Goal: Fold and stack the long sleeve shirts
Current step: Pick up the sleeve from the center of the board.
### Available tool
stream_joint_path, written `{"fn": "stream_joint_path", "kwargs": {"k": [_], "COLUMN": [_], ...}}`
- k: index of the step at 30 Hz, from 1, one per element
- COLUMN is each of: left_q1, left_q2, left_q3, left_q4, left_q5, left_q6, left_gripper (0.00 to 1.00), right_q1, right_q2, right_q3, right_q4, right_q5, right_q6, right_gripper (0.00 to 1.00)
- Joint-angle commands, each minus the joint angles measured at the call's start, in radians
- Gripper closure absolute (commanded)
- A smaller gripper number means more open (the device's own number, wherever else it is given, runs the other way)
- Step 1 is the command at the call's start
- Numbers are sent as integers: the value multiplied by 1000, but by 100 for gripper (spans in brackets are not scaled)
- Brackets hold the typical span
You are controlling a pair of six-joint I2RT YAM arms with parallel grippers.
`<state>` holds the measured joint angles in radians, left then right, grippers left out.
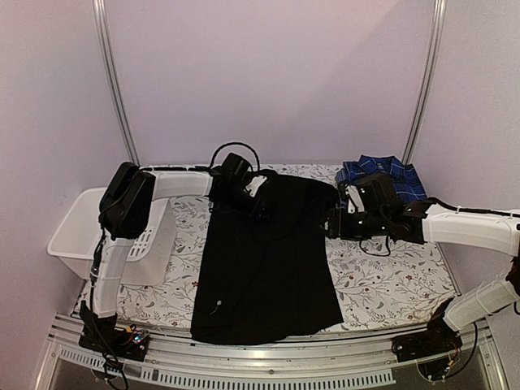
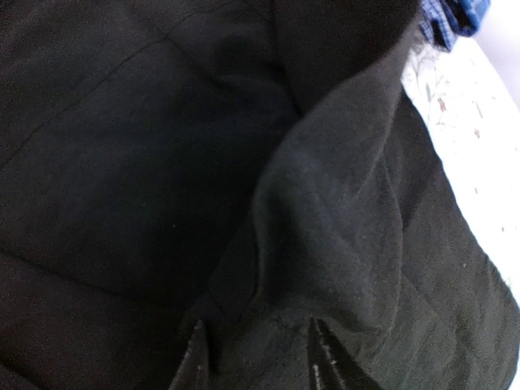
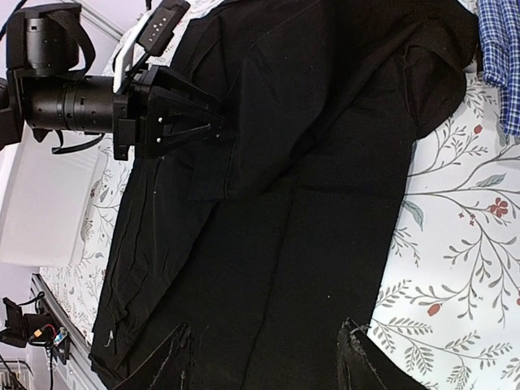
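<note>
A black long sleeve shirt [image 1: 268, 268] lies spread lengthwise on the table's middle. Its top right part is folded over into a flap [image 3: 244, 138]. My left gripper [image 1: 262, 210] is at that flap's edge, and its fingers [image 2: 321, 353] stand apart with a raised ridge of black cloth [image 2: 325, 211] between them. My right gripper [image 3: 264, 357] hangs open over the shirt's right edge, with nothing between its fingers. It also appears in the top view [image 1: 333, 221]. The blue plaid shirt [image 1: 382, 175] lies folded at the back right.
A white slotted basket [image 1: 114, 236] stands at the table's left edge, beside the left arm. The tabletop is covered by a floral-print sheet [image 1: 390, 284]. A metal rail [image 1: 268, 357] runs along the near edge.
</note>
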<state>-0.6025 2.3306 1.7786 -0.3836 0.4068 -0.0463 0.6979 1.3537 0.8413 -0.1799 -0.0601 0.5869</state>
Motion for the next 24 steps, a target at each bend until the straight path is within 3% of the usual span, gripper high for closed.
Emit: {"fn": "stream_joint_path", "kwargs": {"k": [1, 4, 7, 24], "left_q1": [6, 6, 5, 6], "left_q2": [-20, -35, -49, -157], "left_q3": [13, 10, 8, -22], "left_q4": [-6, -2, 0, -32], "left_q5": [41, 40, 25, -92], "left_q6": [9, 3, -7, -52], "left_gripper": [68, 89, 100, 100], "right_q1": [-8, -8, -6, 135], "right_q2": [-26, -25, -29, 37], "right_q3": [-33, -61, -93, -138], "right_q4": [-40, -51, -54, -206], "right_q5": [28, 30, 31, 153], "right_q6": [7, 19, 32, 144], "right_gripper": [41, 42, 42, 43]}}
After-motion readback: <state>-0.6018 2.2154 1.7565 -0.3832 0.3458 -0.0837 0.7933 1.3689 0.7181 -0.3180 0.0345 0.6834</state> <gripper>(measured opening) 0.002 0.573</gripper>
